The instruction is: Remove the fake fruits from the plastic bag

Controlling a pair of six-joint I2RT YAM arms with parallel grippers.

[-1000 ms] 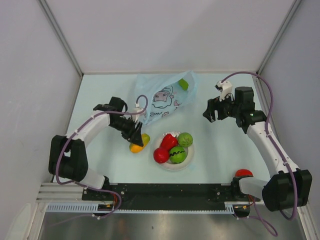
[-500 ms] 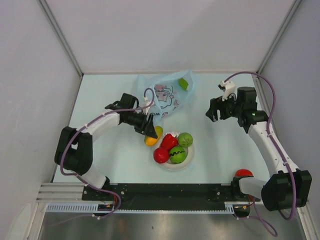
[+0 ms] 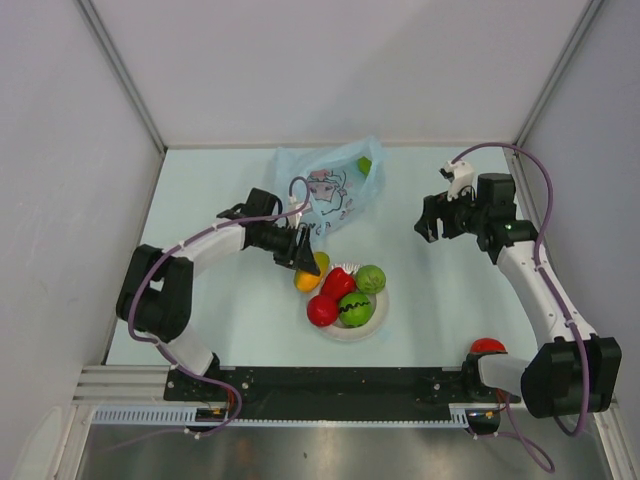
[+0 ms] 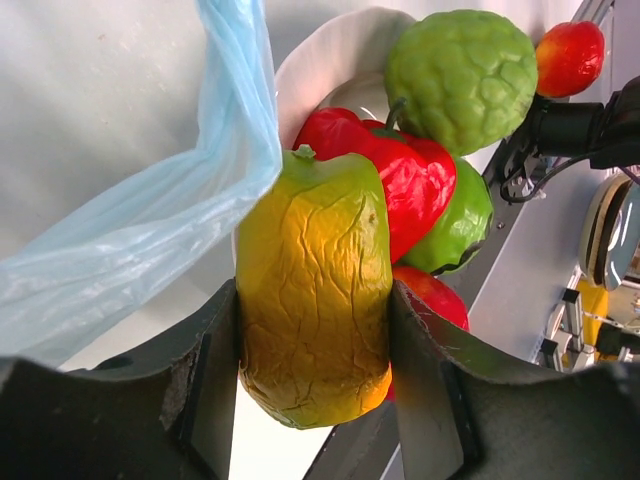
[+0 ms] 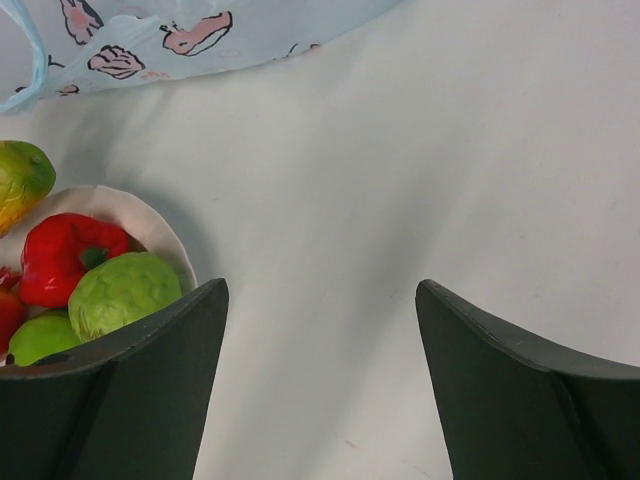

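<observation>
- Top view: the left gripper [image 3: 304, 264] pinches a yellow-green fruit [image 3: 309, 274] at the middle of the counter [image 3: 215, 320]. It holds the fruit just beside the far-left rim of the white plate [image 3: 345, 336].
- The plate sits toward the near edge. It carries a red pepper [image 3: 338, 283], a bumpy green fruit [image 3: 371, 278], a round red fruit [image 3: 321, 311] and a green fruit with a dark zigzag [image 3: 356, 308].
- The plastic bag [image 3: 330, 188] lies crumpled against the middle of the far edge, with one green fruit [image 3: 365, 166] showing at its right end.
- The right gripper [image 3: 432, 222] hangs with jaws spread toward the right edge, well apart from the bag and plate. A red object [image 3: 487, 346] rests by the right arm's base.
- Left wrist view: both fingers press the wrinkled sides of the yellow-green fruit [image 4: 315, 290]. A fold of the light-blue bag [image 4: 150, 230] touches the fruit's top left.
- Beyond the fruit, the plate's rim [image 4: 320, 70] curves around the red pepper [image 4: 400, 170] and the bumpy green fruit [image 4: 465, 75].
- Right wrist view: the right gripper [image 5: 320, 295] is wide open over bare counter, holding nothing.
- The bag's pink cartoon print [image 5: 200, 30] crosses the top of the view. At the left edge, the plate [image 5: 160, 225] shows the red pepper [image 5: 65, 255] and the bumpy green fruit [image 5: 125, 290].
</observation>
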